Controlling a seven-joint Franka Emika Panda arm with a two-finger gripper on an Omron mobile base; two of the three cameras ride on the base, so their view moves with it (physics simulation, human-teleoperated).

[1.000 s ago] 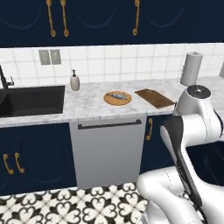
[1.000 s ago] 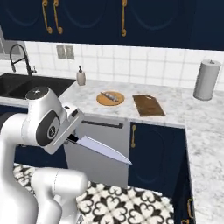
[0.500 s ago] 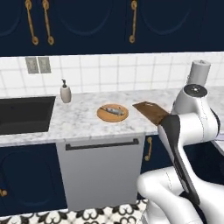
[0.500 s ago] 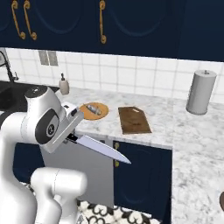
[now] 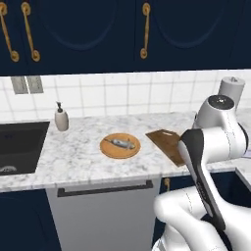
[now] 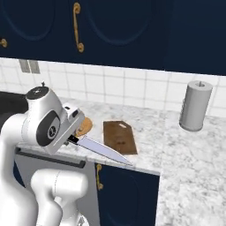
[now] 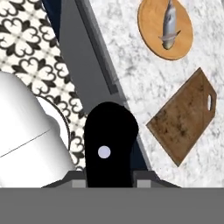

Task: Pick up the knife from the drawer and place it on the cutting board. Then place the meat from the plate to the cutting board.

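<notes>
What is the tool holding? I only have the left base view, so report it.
Observer: The tool is shut on the knife. Its black handle rises at the bottom of the hand view.
Operator: Tell me where the blade points.
Observer: In the right base view the blade slants down toward the front edge of the counter, near the cutting board.
Operator: Confirm the whole board is bare. The arm covers part of it here.
Observer: It is bare all over in the hand view, with a slot at one end.
</notes>
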